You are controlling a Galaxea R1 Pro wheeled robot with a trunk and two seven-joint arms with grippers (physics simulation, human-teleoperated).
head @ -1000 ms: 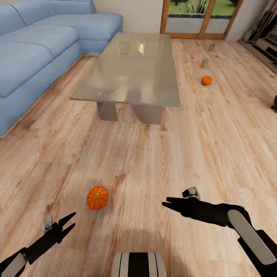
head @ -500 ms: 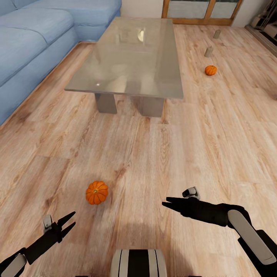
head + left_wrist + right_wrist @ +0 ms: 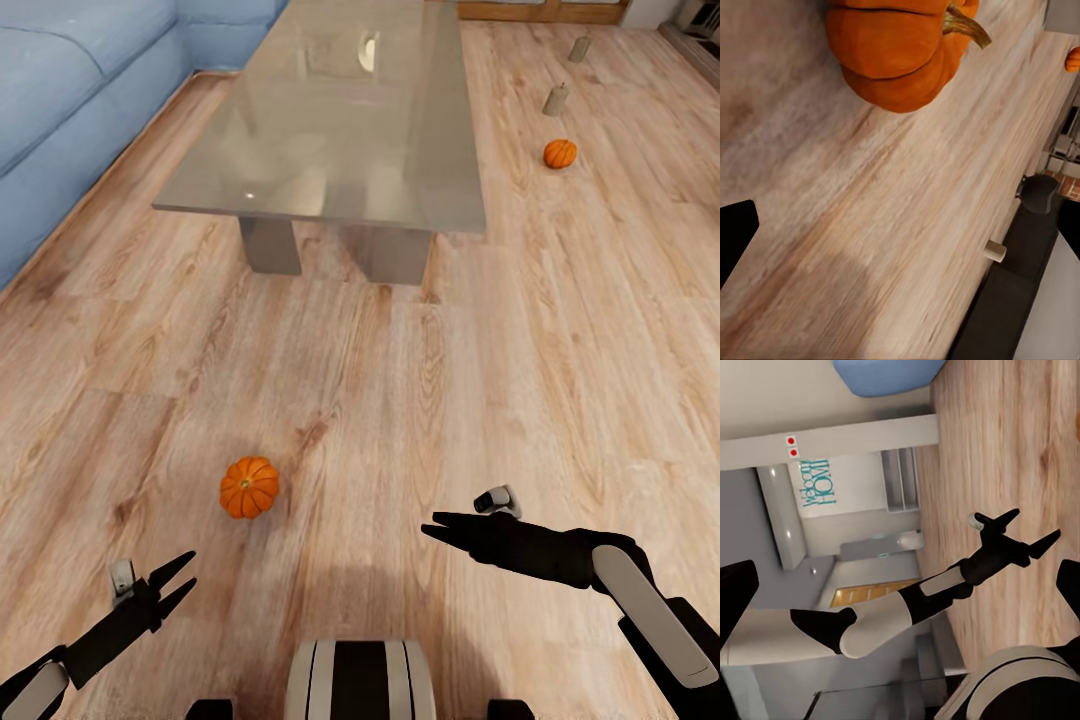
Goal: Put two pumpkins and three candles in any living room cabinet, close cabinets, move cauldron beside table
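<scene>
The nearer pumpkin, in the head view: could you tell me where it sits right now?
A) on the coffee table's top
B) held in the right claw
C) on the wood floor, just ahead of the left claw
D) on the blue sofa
C: the nearer pumpkin rests on the plank floor, ahead of the open left claw and apart from it, well short of the table.

teal lettering "Welcome HOME" on a pale wall, seen sideways in the right wrist view
</scene>
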